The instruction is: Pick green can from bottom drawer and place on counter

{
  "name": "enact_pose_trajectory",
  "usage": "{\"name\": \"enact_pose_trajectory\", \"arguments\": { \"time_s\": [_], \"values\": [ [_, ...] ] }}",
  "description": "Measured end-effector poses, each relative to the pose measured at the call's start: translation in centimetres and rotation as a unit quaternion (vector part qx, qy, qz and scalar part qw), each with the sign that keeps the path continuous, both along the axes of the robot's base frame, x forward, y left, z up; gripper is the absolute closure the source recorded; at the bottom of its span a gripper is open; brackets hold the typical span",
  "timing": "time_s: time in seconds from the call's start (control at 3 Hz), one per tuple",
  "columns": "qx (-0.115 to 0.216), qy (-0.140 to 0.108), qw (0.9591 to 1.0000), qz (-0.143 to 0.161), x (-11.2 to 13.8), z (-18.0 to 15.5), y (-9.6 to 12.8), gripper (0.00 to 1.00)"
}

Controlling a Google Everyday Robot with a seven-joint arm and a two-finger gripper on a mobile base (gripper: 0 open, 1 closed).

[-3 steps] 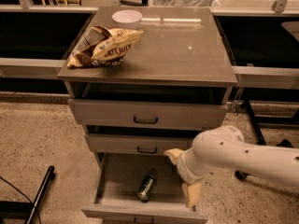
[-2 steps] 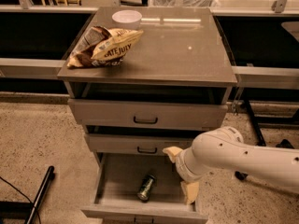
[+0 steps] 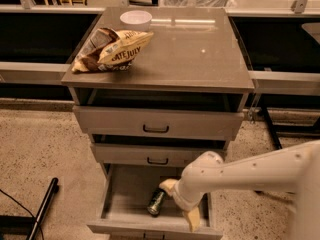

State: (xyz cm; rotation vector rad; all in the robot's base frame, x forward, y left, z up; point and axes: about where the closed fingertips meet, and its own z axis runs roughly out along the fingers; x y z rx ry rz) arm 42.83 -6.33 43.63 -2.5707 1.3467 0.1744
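While the counter surface (image 3: 200,59) stands ready above, the bottom drawer (image 3: 125,204) is fully pulled out. The arm (image 3: 250,171) enters from the right, wrist bent downward. The gripper (image 3: 180,203) is coming down above the drawer, jaws spread, holding nothing. The green can (image 3: 156,202) lies just left of them, long axis roughly front-to-back.

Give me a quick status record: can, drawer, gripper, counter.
green can: lying in the bottom drawer, near its front, not gripped
bottom drawer: pulled open
gripper: coming down above the drawer, just right of the can, fingers spread open
counter: chip bag at the left, white bowl at the back; no can on it yet
task stage: before the grasp
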Motion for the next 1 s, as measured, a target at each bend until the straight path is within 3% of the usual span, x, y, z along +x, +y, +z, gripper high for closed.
{"name": "enact_pose_trajectory", "arguments": {
  "time_s": [0.33, 0.67, 1.0],
  "values": [
    [-0.008, 0.018, 0.9991, 0.037, -1.5, -4.0, 0.4, 0.00],
    [-0.011, 0.020, 0.9988, 0.044, -1.1, -4.0, 0.4, 0.00],
    [-0.025, -0.008, 0.9968, 0.076, 2.4, -6.4, 1.0, 0.00]
  ]
}}
